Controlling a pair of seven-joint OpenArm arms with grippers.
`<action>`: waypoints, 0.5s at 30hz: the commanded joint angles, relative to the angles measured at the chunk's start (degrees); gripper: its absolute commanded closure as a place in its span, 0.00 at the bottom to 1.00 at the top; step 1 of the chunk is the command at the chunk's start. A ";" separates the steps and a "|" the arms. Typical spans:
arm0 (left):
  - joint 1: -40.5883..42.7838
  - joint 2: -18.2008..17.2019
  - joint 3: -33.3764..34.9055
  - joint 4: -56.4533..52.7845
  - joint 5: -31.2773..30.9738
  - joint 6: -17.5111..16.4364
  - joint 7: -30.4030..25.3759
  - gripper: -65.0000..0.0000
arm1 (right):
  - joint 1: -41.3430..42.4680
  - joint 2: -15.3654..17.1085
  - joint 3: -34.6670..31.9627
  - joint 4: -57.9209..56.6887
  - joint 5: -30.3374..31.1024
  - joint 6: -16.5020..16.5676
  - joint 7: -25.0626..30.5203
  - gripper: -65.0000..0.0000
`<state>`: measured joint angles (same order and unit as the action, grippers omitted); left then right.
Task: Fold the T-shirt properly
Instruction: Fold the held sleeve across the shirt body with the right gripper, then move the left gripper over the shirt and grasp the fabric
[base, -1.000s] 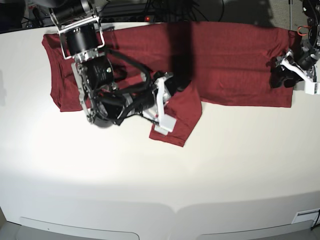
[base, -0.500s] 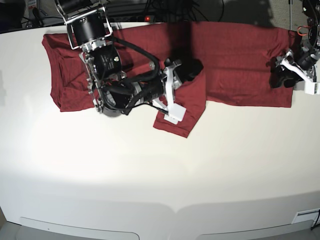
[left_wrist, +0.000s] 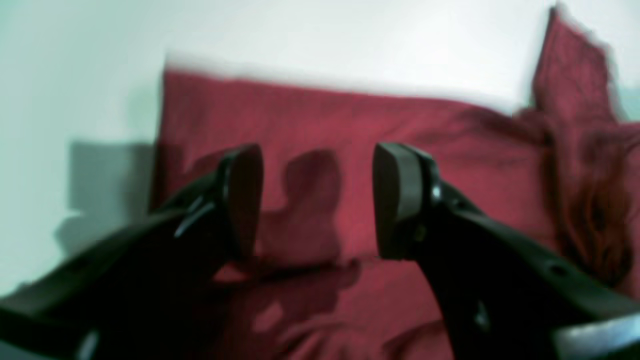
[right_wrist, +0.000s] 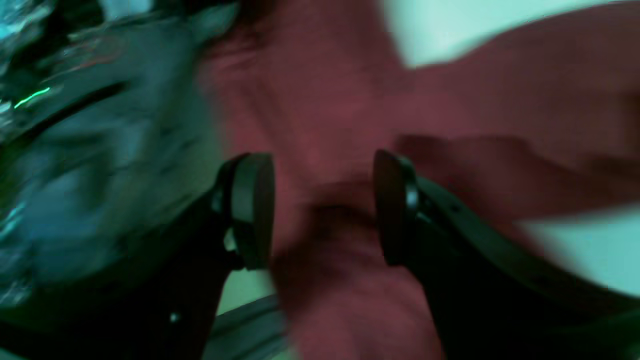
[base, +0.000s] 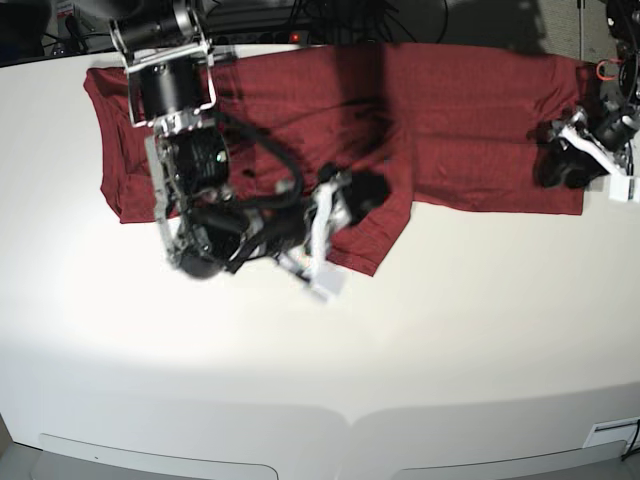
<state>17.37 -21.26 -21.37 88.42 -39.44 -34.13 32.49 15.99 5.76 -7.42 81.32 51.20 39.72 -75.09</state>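
From the base view, the nearest ground is bare white worktop (base: 400, 360). Beyond it, at about the centre, the right tool (base: 335, 230) stands released over the sleeve; a second ago it was clenched on that sleeve, so the flap is now let go and lies against the body, its end hanging toward six o'clock. The dark red long-sleeved knit T-shirt (base: 460, 120) stretches across the far edge, from ten to two o'clock. At three o'clock the left tool (base: 575, 155) waits released and empty over the hem. The sleeve fold looks unfinished; the next fold remains.
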 joint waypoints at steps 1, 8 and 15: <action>-0.37 0.26 -0.28 3.48 -1.09 -0.61 -0.61 0.48 | 2.14 0.79 1.46 0.96 -0.66 0.28 2.36 0.52; -1.01 8.66 6.67 14.23 1.09 -0.59 -0.55 0.48 | 3.04 7.78 10.25 0.92 -15.76 0.28 11.32 0.52; -6.82 16.22 23.91 14.21 17.27 8.31 -1.18 0.48 | -0.02 13.94 17.53 0.90 -16.50 0.28 11.82 0.52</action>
<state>11.05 -4.89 2.85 101.54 -21.08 -25.32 33.06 14.68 18.96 9.82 81.32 33.63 39.72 -64.40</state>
